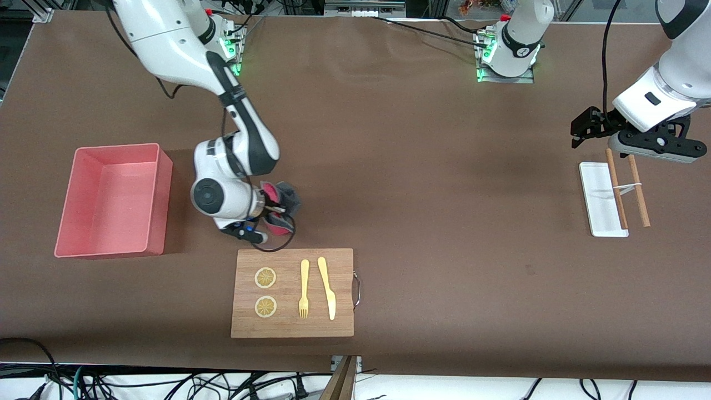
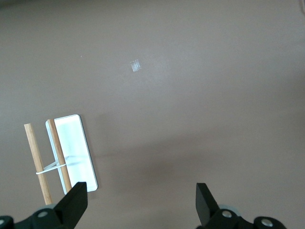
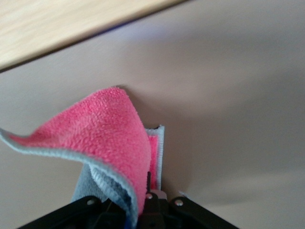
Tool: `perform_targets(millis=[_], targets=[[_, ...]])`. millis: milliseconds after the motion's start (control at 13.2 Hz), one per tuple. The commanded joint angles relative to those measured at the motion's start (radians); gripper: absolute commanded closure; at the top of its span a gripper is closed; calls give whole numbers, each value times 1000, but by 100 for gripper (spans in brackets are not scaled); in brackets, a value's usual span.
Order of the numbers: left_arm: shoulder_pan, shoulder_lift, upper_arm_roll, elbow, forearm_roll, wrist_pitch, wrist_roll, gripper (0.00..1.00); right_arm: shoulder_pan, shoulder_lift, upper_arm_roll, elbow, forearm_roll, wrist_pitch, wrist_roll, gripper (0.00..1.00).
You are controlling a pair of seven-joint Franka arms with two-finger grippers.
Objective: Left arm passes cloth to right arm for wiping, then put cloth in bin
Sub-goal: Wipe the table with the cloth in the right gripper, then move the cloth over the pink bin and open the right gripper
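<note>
My right gripper (image 1: 276, 209) is shut on the cloth (image 1: 280, 204), crimson-pink on one face and grey on the other. It holds the cloth low over the brown table, between the bin and the cutting board's top edge. In the right wrist view the cloth (image 3: 109, 136) hangs folded from the jaws and touches the table. The bin (image 1: 114, 200) is a pink tub, standing empty at the right arm's end of the table. My left gripper (image 1: 597, 129) is open and empty, up over the white tray (image 1: 601, 197) at the left arm's end, and waits there (image 2: 140, 200).
A wooden cutting board (image 1: 293, 293) lies near the front edge with two lemon slices (image 1: 265, 278), a yellow fork (image 1: 304, 289) and a yellow knife (image 1: 328, 288). Two wooden sticks (image 1: 626, 189) tied with a band lie lengthwise at one edge of the white tray, which also shows in the left wrist view (image 2: 76, 150).
</note>
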Motion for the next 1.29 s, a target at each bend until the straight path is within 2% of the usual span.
perform_targets(millis=[0,304,683,835,1062,1214], targets=[[-1,3,-4,20,27,-20,13,0,-64,-99,-31,-125,-29,-9,-174,100],[-1,3,-4,20,27,-20,14,0,-124,-150,-127,-201,-40,-9,-451,100],[-1,3,-4,20,27,-20,14,0,-138,-235,-155,-179,-104,-108,-469,100],[-1,3,-4,22,27,-20,13,0,-142,-292,-170,-138,-141,-208,-468,100],[-3,3,-4,22,27,-20,13,0,-177,-323,-189,1,-215,-405,-486,100],[-3,3,-4,22,27,-20,14,0,-207,-350,-189,40,-276,-461,-564,100]])
